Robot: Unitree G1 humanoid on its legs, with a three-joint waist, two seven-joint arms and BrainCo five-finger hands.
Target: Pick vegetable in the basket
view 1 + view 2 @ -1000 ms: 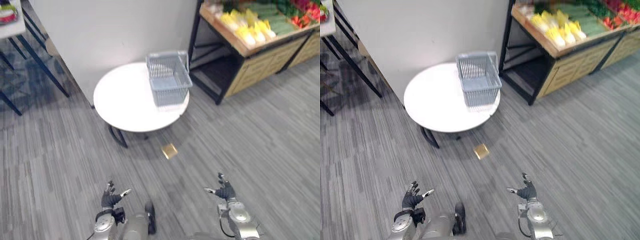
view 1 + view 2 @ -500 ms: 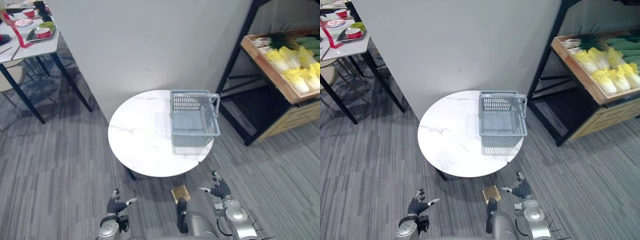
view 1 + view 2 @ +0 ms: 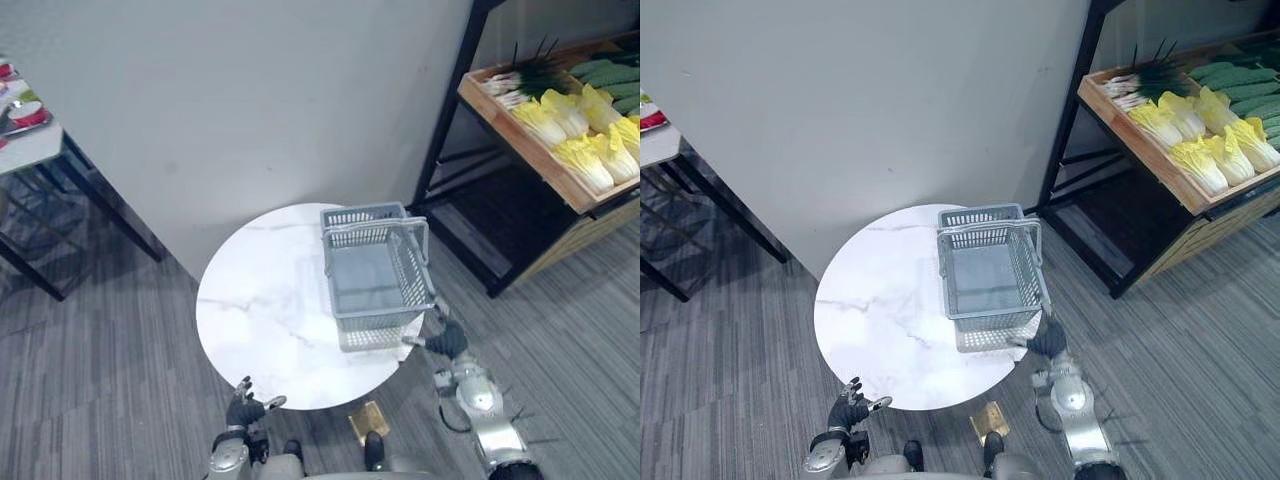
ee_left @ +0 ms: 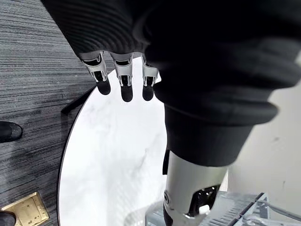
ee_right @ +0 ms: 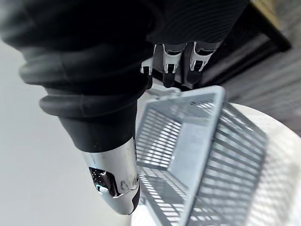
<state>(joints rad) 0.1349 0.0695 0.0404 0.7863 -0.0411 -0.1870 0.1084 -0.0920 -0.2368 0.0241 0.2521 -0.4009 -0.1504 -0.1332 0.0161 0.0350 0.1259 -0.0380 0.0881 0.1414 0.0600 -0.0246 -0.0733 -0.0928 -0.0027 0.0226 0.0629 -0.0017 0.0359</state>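
1. Hovering just beside the near right corner of the grey basket [image 3: 378, 333], the right robot hand [image 3: 443, 341] is keeping its fingers [image 5: 165, 75] loosely straight and its thumb apart, gripping nothing. Whether a fingertip is touching the basket wall cannot be told.
2. The basket is standing upright on the round white tabletop [image 3: 265, 310], directly ahead of the right robot hand and to its left. Its handles are lying folded over the rim at the far end, and nothing is lying inside it.
3. The left robot hand [image 3: 243, 409] is hanging low beside the near edge of the tabletop, fingers spread and thumb out, holding nothing. The basket is lying well ahead of it and to its right.
4. The vegetables are lying in a wooden crate [image 3: 515, 142] on a black-framed shelf, well apart from the right robot hand, ahead of it and to its right.
5. In that crate, pale yellow cabbages [image 3: 570, 125] are lying in two rows, with green onions [image 3: 520, 78] at the end nearer the wall and dark green cucumbers [image 3: 610, 75] behind them.
6. A small brass plate [image 3: 367, 422] is sitting in the floor between the two robot hands.
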